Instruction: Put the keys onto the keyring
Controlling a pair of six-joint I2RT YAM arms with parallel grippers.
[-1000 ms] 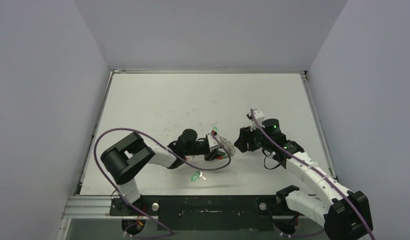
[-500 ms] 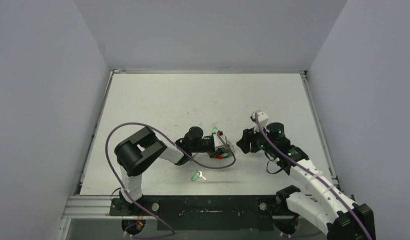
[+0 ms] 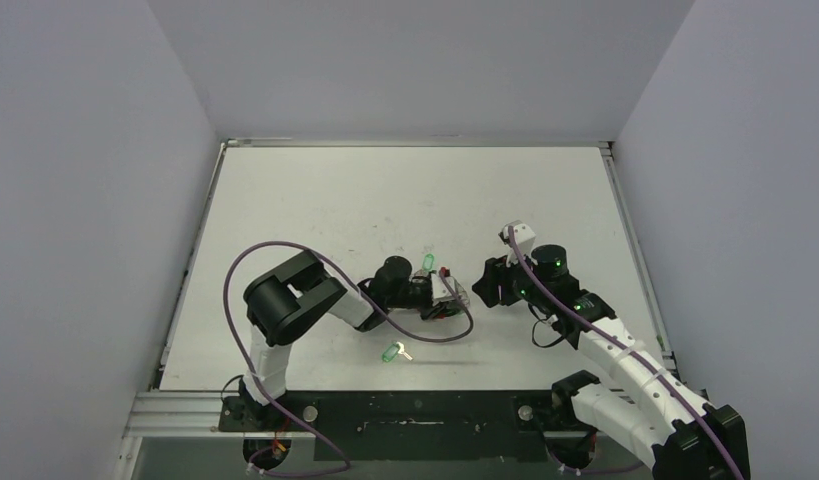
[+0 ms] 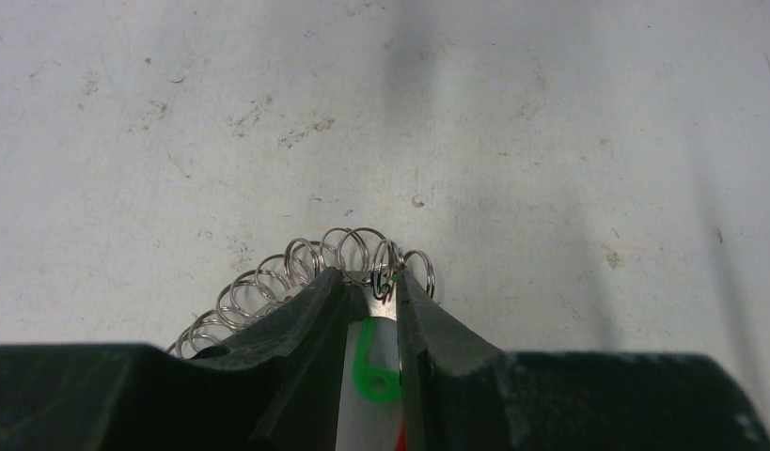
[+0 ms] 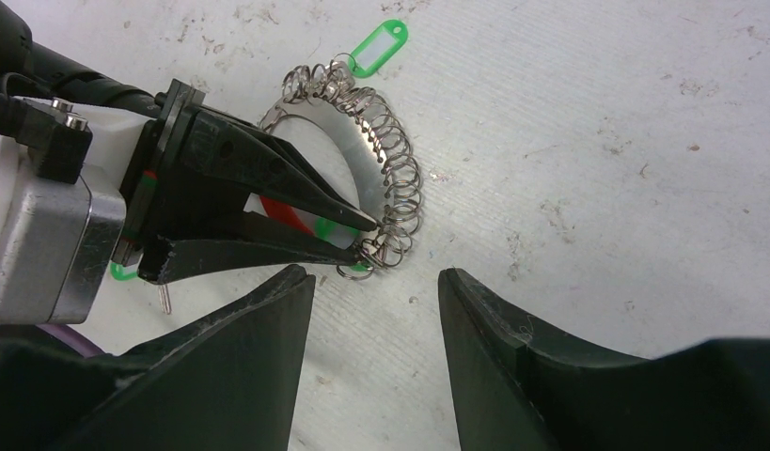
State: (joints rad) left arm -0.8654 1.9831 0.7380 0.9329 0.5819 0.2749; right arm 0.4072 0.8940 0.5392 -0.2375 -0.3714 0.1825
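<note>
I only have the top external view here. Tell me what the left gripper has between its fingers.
Observer: In the left wrist view, the left gripper is closing around the keyring's wire loops, with no key held between its fingers.
Operator: Report on the right gripper.
Observer: The right wrist view shows the right gripper open, nothing between its fingers, facing the ring.
Operator: Check the ring's far end.
Observer: A green tag sits right at an end loop there. I cannot tell whether it is threaded on.
</note>
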